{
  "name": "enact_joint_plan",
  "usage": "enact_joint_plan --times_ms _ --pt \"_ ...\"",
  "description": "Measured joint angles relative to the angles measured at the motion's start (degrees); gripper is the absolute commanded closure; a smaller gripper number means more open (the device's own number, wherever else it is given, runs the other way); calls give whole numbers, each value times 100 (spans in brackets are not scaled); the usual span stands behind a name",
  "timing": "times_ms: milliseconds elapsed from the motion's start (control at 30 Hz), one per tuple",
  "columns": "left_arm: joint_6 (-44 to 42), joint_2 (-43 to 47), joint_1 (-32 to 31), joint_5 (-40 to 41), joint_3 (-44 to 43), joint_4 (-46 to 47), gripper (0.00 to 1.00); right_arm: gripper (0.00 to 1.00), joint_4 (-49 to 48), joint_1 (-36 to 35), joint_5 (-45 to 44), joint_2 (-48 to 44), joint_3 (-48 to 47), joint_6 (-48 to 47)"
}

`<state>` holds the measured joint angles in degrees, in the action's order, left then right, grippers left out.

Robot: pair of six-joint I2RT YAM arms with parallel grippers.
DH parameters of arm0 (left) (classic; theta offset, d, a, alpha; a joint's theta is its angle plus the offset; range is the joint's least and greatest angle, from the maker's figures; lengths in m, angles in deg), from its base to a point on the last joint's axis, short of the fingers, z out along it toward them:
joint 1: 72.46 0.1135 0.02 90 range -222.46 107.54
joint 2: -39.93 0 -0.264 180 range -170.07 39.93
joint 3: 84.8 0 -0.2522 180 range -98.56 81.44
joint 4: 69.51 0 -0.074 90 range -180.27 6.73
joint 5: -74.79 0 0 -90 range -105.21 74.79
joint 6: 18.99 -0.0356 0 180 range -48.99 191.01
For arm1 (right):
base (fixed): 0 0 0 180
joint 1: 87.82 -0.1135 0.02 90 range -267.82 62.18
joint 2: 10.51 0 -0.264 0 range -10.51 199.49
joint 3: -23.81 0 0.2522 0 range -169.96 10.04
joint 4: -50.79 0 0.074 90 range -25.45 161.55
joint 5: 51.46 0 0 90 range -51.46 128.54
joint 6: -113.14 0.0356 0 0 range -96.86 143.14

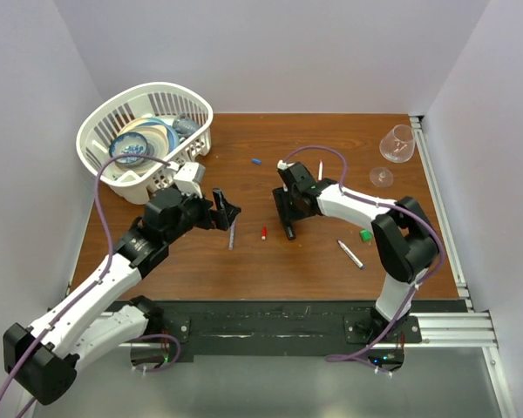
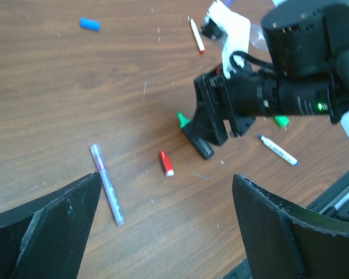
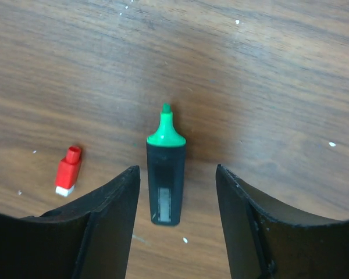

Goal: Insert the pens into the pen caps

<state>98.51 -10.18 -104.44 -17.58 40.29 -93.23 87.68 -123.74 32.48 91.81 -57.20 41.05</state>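
A stubby black marker with a green tip (image 3: 164, 174) lies on the table, and my open right gripper (image 3: 177, 170) hovers over it with a finger on each side; it also shows in the top view (image 1: 289, 229). A red cap (image 3: 68, 170) lies just to its left. My left gripper (image 2: 166, 195) is open and empty above the table, with a purple pen (image 2: 107, 185) by its left finger and the red cap (image 2: 166, 164) ahead. A blue cap (image 1: 256, 161), a green cap (image 1: 364, 234), a white pen (image 1: 321, 167) and a grey pen (image 1: 350, 253) lie apart.
A white basket (image 1: 100, 131) with dishes stands at the back left, next to the left arm. One clear glass is at the back right. The right arm (image 2: 291, 87) fills the upper right of the left wrist view.
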Motion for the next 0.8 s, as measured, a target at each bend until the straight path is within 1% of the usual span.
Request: enact_joint_plan --times_ms 167,200,267,300,333,400,433,533,600,633,700,800 --pt "13 72 0 -153 245 4 5 48 -2 -2 15 260 -48 -2" --pt "17 66 0 -203 273 2 7 49 2 -7 7 319 -55 2" --pt "11 42 0 -345 289 4 9 52 -2 -22 -50 424 -70 13" --pt "2 13 0 -450 289 7 11 55 -28 -42 -57 424 -90 26" --pt "-9 -11 0 -531 289 9 11 63 -52 -55 -66 435 -90 42" --pt "-17 -79 -2 -702 289 9 13 73 -57 -76 -144 450 -90 50" --pt "-17 -109 -2 -765 289 9 14 80 -55 -79 -188 455 -90 66" --pt "-9 -179 -37 -894 328 125 17 88 -59 -79 -212 442 -87 142" --pt "15 -264 -120 -960 387 313 19 89 -85 -79 -212 398 -44 190" --pt "46 -330 -181 -970 411 389 18 92 -83 -79 -203 337 7 232" --pt "136 -518 -361 -970 468 605 19 95 -66 -83 -184 107 155 369" --pt "260 -815 -680 -883 557 990 20 100 -96 -83 -127 -535 437 717"
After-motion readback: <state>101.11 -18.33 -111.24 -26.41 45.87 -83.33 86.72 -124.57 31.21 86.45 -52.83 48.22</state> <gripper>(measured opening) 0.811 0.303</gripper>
